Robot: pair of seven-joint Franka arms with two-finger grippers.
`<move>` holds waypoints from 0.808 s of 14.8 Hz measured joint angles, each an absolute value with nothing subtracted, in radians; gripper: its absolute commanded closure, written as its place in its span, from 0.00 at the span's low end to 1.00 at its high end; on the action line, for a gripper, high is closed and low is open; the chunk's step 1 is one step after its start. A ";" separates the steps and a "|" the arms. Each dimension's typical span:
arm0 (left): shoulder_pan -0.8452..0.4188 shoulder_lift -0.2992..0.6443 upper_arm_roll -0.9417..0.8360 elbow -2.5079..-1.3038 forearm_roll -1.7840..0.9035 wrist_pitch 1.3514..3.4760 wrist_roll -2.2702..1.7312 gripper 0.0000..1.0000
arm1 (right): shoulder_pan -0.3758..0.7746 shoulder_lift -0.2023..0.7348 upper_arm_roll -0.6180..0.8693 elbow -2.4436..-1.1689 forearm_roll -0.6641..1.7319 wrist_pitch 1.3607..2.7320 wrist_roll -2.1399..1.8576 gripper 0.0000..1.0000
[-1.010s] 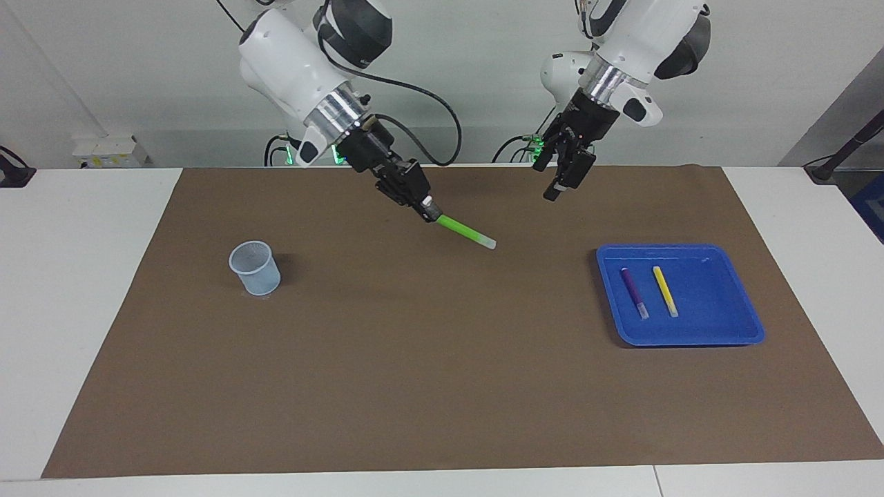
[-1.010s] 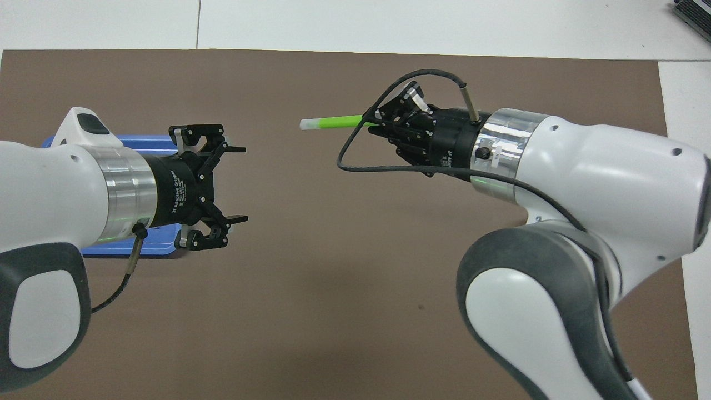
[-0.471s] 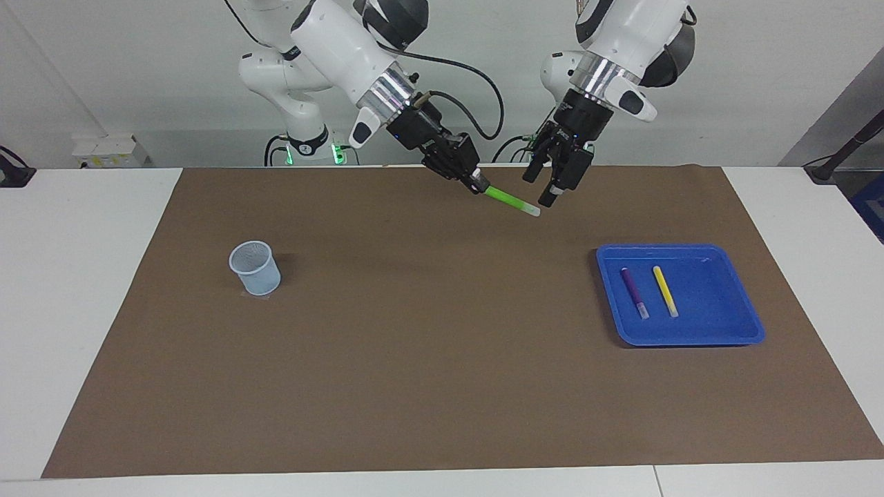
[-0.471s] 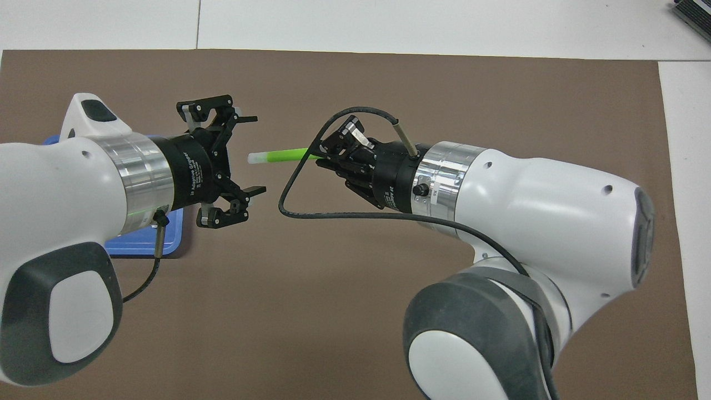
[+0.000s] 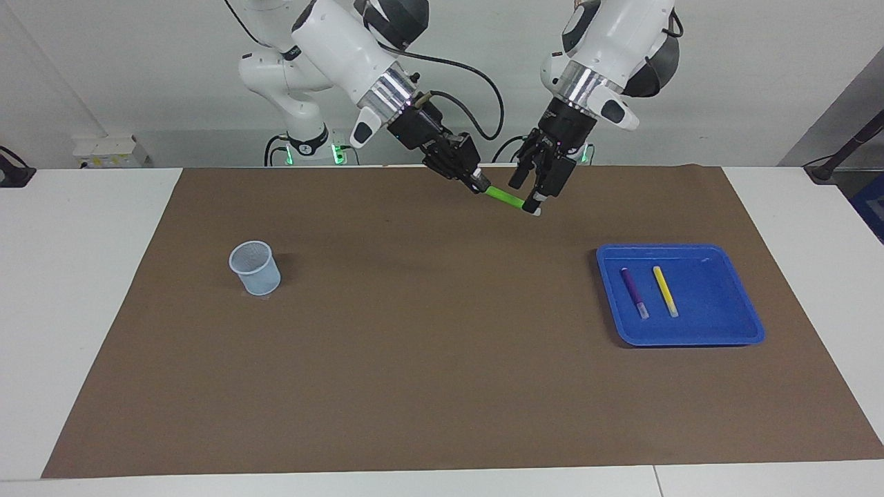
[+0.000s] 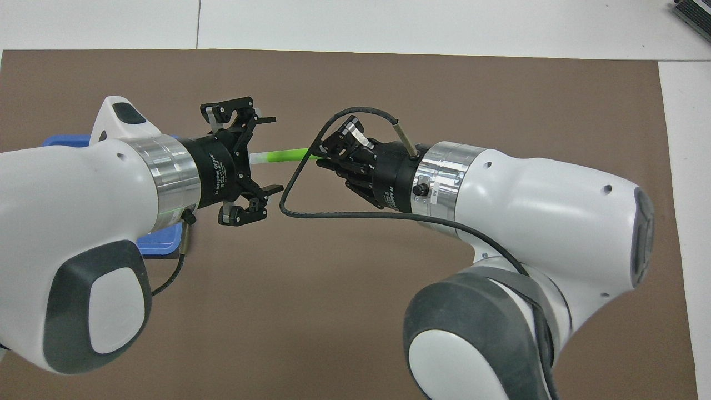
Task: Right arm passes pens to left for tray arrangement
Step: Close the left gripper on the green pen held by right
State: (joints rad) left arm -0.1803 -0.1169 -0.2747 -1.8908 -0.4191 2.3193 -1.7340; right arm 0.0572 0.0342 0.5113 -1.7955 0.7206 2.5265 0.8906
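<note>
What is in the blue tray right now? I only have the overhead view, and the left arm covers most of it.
Observer: Two pens lie in the tray, the purple pen and the yellow pen, side by side and not touching.
Operator: Is the handover happening on the mat or in the air?
Observer: In the air. The right gripper holds the green pen up over the mat, with the pen's pale end inside the open left gripper.
Operator: Is anything hidden under the right arm?
Observer: A pale blue mesh cup stands upright toward the right arm's end of the table.
</note>
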 measured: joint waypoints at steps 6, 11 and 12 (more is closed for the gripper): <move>-0.193 -0.112 -0.275 -1.898 -0.419 2.339 -1.754 0.11 | 0.057 0.034 0.511 -1.795 0.721 2.527 0.891 1.00; -0.193 -0.110 -0.275 -1.908 -0.419 2.345 -1.754 0.59 | 0.057 0.034 0.510 -1.795 0.721 2.527 0.891 1.00; -0.194 -0.110 -0.275 -1.908 -0.419 2.345 -1.754 0.72 | 0.057 0.034 0.509 -1.795 0.721 2.527 0.891 1.00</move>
State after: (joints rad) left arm -0.1935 -0.1102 -0.2752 -1.9076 -0.4191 2.3453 -1.7542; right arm 0.0572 0.0341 0.5093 -1.7955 0.7206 2.5266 0.8906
